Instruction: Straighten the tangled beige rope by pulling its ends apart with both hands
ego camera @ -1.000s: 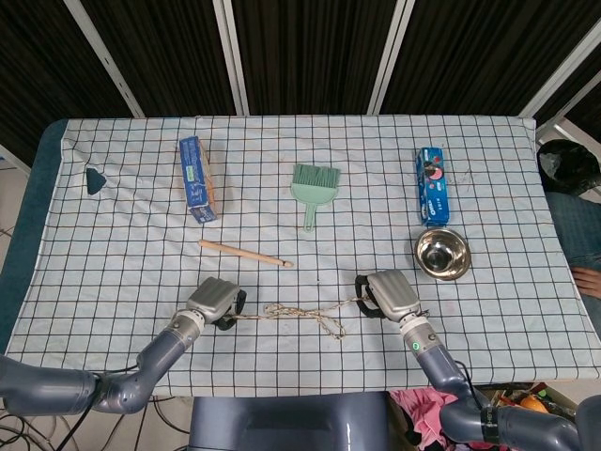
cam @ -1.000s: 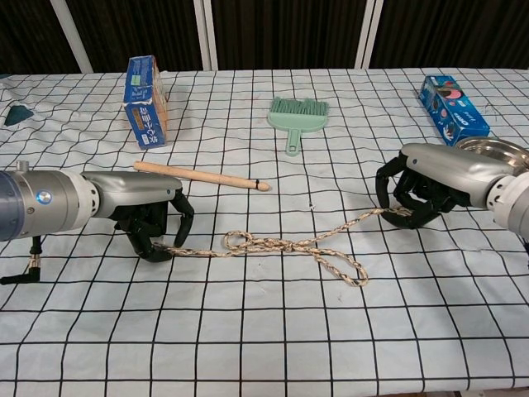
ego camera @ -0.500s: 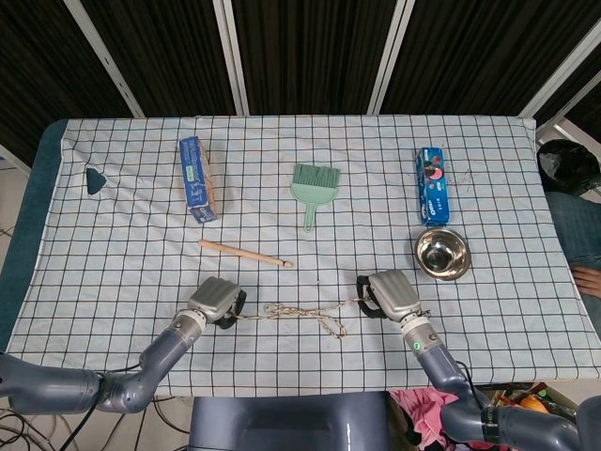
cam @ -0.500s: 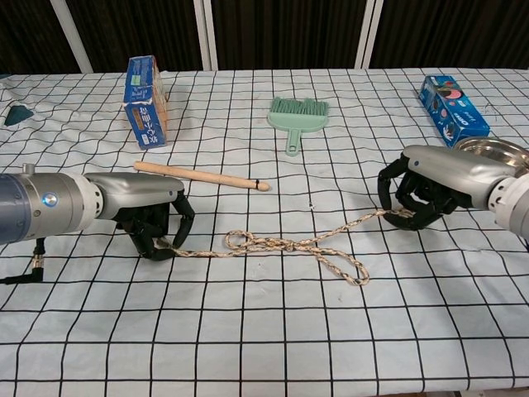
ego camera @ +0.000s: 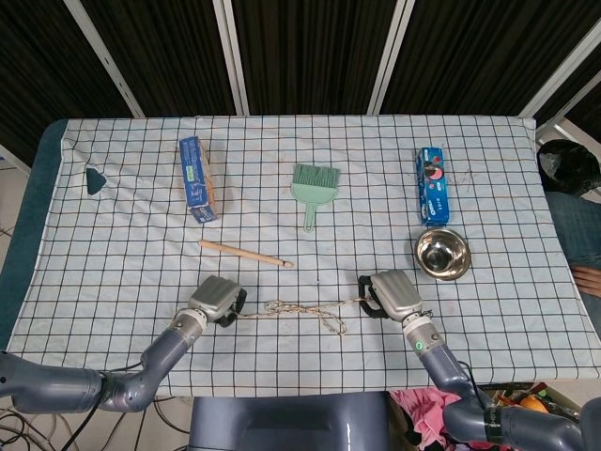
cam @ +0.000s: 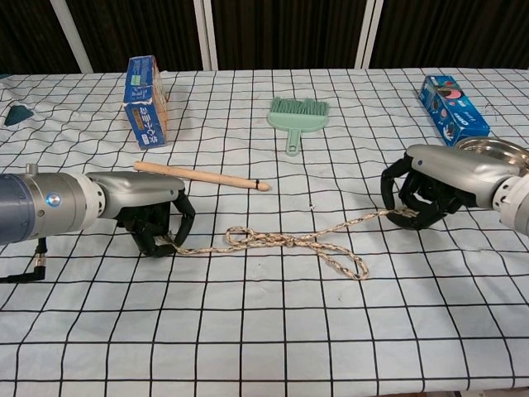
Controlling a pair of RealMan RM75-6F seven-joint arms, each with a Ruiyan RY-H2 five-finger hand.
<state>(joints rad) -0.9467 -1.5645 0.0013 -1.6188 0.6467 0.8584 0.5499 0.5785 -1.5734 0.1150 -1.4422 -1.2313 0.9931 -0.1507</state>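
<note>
The left hand (cam: 149, 217) rests knuckles-up on the checked tablecloth (cam: 264, 331), its dark fingers (cam: 169, 236) curled down and clamped on 1 end of the beige rope (cam: 273, 241). The right hand (cam: 430, 190) sits the same way on the far side, fingers curled under and pinching the other end, where the cord runs in under the palm. Between the 2 hands the rope lies on the cloth, mostly drawn out in a line but with a small twisted loop near its left part and a longer loop drooping toward the near edge right of the middle.

In the head view the left hand (ego camera: 216, 299) and right hand (ego camera: 394, 293) lie well apart with the rope (ego camera: 300, 310) strung between them.

Beyond the left hand lies a wooden stick (cam: 201, 175), and further back a blue box (cam: 145, 101) stands on the cloth. A green dustpan brush (cam: 296, 116) lies near the middle of the table. Behind the right hand sits a steel bowl (ego camera: 442, 253), with a blue packet (ego camera: 432, 184) just beyond it.
</note>
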